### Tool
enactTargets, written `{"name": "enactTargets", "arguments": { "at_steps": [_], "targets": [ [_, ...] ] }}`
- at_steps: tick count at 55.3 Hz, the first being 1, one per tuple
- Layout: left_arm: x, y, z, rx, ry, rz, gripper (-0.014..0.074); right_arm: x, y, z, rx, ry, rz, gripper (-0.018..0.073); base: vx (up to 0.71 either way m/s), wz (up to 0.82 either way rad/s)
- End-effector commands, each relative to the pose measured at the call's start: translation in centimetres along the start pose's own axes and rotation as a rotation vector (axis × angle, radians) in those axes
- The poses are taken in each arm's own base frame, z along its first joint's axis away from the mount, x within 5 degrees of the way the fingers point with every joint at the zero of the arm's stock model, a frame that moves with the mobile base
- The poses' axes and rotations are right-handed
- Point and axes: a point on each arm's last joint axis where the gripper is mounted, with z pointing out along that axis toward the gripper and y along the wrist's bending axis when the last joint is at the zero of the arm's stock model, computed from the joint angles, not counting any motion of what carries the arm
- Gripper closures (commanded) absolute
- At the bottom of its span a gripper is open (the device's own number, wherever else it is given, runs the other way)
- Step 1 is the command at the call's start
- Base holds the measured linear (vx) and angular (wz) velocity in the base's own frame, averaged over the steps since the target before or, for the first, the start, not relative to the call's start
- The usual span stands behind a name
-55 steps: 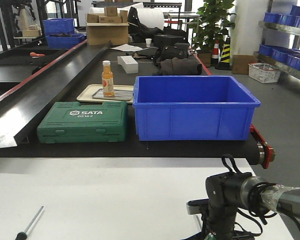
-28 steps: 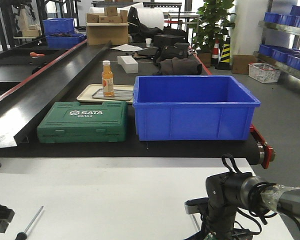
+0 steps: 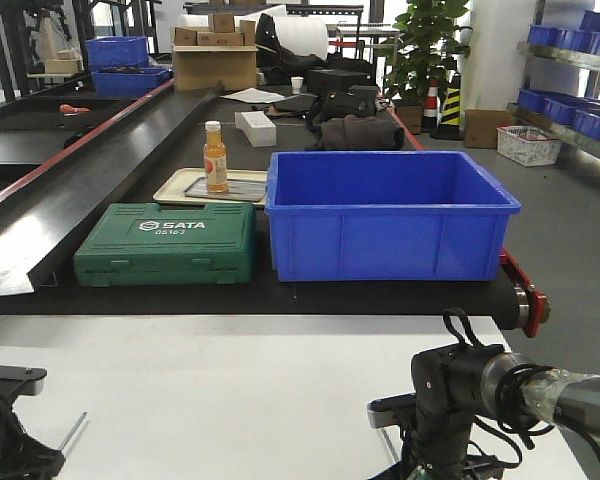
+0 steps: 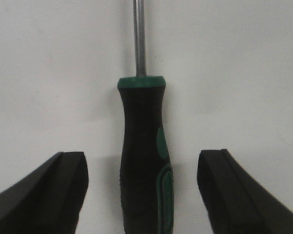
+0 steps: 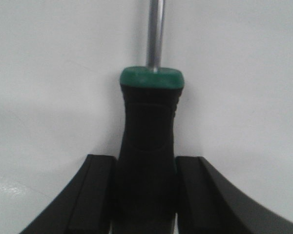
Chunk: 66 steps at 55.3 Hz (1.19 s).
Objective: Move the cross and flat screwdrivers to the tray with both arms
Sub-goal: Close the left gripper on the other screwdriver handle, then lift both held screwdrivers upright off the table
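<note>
Wide white surface [image 3: 230,390] up front, both arms working low over it. Behind it runs a long black bench [image 3: 110,170], and the big blue bin [image 3: 390,215] sits on that, open side up. Just left of the bin, the green SATA case [image 3: 167,243] lies flat and closed. Behind the case is a beige tray [image 3: 175,190] with an orange bottle [image 3: 215,157] standing upright on it.

Right arm [image 3: 458,395] is at the bottom right of the front view, black, cables looped around it. Left arm [image 3: 8,432] pokes in at the bottom left corner, low over the surface.

Left gripper [image 4: 141,156]: jaws spread wide, one on either side of the left-hand screwdriver [image 4: 144,156], a clear gap on each side, no contact. That screwdriver lies on the white surface, handle between the jaws, steel shaft pointing away from the wrist. A bit of its shaft shows in the front view just right of the left arm.

Right gripper [image 5: 144,161]: jaws pinching the right-hand screwdriver [image 5: 150,122] by its black handle, pressed against both flanks. Green collar and shaft stick out ahead of the jaws, white surface behind them. Whether it is off the surface, I can't tell.
</note>
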Motion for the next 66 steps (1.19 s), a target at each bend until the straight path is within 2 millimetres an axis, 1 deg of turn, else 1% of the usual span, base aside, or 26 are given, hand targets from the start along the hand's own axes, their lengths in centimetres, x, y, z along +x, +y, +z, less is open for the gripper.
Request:
{"name": "enactTargets", "arguments": {
  "at_steps": [1,3,8,13,14,19,21,22,28,33,37,39,42,43,47,48,50,53,59,61,62,64,66],
  "targets": [
    [-1.2,-0.1,-1.5,-0.006,-0.079,0.0,0.0058,-1.1,-0.1,-1.7,-0.015,-0.123,0.005,0.0567,0.0,0.0],
    [-1.2,-0.1,-1.2,-0.005,-0.07,0.0,0.0076,-1.1,-0.1,-1.7,-0.015,-0.123,0.005,0.0567,0.0,0.0],
    [-1.4,0.1,-0.7,-0.015,-0.056,0.008,0.0158,-1.0,-0.1,-1.7,-0.014,-0.12,0.005,0.0567,0.0,0.0],
    [-1.5,0.3,-0.5,-0.031,-0.044,0.026,0.0307,-1.0,-0.1,-1.7,-0.014,-0.119,0.005,0.0567,0.0,0.0],
    [-1.5,0.4,-0.5,-0.035,-0.04,0.028,0.0353,-1.0,-0.1,-1.7,-0.014,-0.119,0.005,0.0567,0.0,0.0],
    [-1.4,0.4,-0.5,-0.04,-0.02,0.034,0.0514,-1.0,-0.1,-1.7,-0.014,-0.118,0.005,0.0567,0.0,0.0],
    [-1.3,0.4,-0.5,-0.037,-0.01,0.034,0.0592,-1.0,-0.1,-1.7,-0.014,-0.118,0.005,0.0567,0.0,0.0],
    [-1.2,0.4,-0.5,-0.036,-0.007,0.034,0.0605,-1.0,-0.1,-1.7,-0.014,-0.118,0.005,0.0567,0.0,0.0],
    [-1.1,0.3,-0.8,-0.026,-0.002,0.026,0.0603,-1.0,-0.1,-1.8,-0.014,-0.119,0.005,0.0567,0.0,0.0],
    [-1.4,-0.1,-2.3,-0.006,-0.054,0.005,0.06,-1.0,-0.1,-2.5,-0.013,-0.142,-0.001,0.0567,0.0,0.0],
    [-1.8,-0.5,-4.3,0.006,-0.129,-0.012,0.0598,-1.1,-0.2,-3.8,-0.016,-0.185,-0.002,0.0567,0.0,0.0],
    [-2.0,-0.7,-5.5,0.008,-0.173,-0.013,0.0598,-1.2,-0.2,-4.9,-0.019,-0.222,-0.001,0.0567,0.0,0.0],
    [-2.1,-1.1,-7.7,0.012,-0.253,-0.019,0.0596,-1.1,-0.2,-6.7,-0.024,-0.28,-0.002,0.0567,0.0,0.0],
    [-2.2,-1.3,-8.7,0.012,-0.292,-0.02,0.0596,-1.1,-0.2,-7.3,-0.026,-0.299,-0.001,0.0567,0.0,0.0],
    [-2.2,-1.8,-11.6,0.015,-0.39,-0.01,0.0596,-0.8,-0.3,-10.3,-0.033,-0.393,-0.002,0.0567,0.0,0.0],
    [-2.0,-2.1,-12.7,0.019,-0.423,-0.004,0.0596,-0.6,-0.3,-11.4,-0.036,-0.423,-0.002,0.0567,0.0,0.0],
    [-1.9,-2.4,-14.3,0.02,-0.472,0.005,0.0595,-0.2,-0.3,-13.2,-0.041,-0.479,-0.001,0.0567,0.0,0.0],
    [-1.3,-3.0,-17.2,0.027,-0.559,0.019,0.0595,0.3,-0.4,-15.4,-0.048,-0.551,0.0,0.0567,0.0,0.0],
    [-0.1,-4.1,-21.4,0.039,-0.685,0.039,0.0595,1.9,-0.6,-20.5,-0.064,-0.719,0.003,0.0567,0.0,0.0],
    [0.5,-4.5,-22.9,0.038,-0.732,0.05,0.0594,2.4,-0.6,-21.8,-0.068,-0.766,0.003,0.0567,0.0,0.0],
    [0.9,-4.7,-23.8,0.033,-0.761,0.055,0.0594,2.9,-0.7,-22.8,-0.072,-0.8,0.004,0.0567,0.0,0.0],
    [1.7,-4.9,-25.1,0.023,-0.812,0.064,0.0594,3.5,-0.7,-24.1,-0.076,-0.844,0.005,0.0567,0.0,0.0],
    [2.3,-5.1,-25.9,0.012,-0.85,0.068,0.0594,4.3,-0.8,-25.4,-0.081,-0.897,0.005,0.0567,0.0,0.0]
  ]
}}
